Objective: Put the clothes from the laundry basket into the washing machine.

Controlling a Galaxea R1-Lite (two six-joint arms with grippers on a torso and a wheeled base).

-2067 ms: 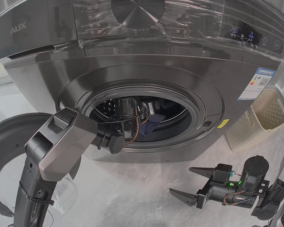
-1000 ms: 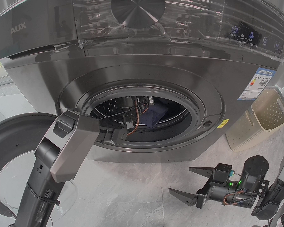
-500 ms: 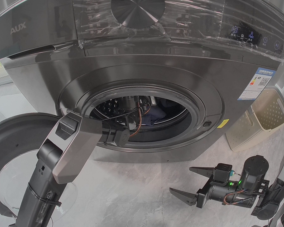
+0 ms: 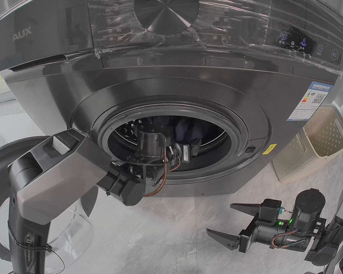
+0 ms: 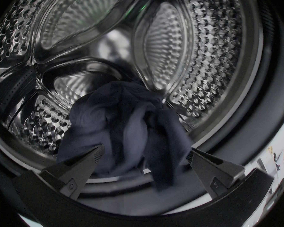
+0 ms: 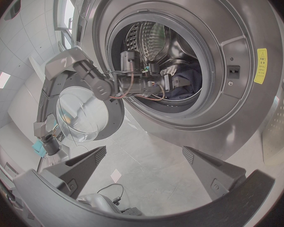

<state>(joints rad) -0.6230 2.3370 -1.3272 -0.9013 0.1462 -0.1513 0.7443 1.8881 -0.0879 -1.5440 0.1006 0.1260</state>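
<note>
Inside the washing machine drum lies dark clothing

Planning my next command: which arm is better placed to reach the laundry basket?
Right. The right gripper hangs open near the laundry basket; the left gripper is at the drum mouth, by the dark garment.

even indoor light; glare on the washing machine; wrist views bend at edges.

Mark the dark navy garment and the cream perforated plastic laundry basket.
Dark navy garment [image 5: 126, 123]: left wrist view, crumpled middle.
Cream perforated plastic laundry basket [image 4: 326, 132]: head view, inner perforated wall.
</note>
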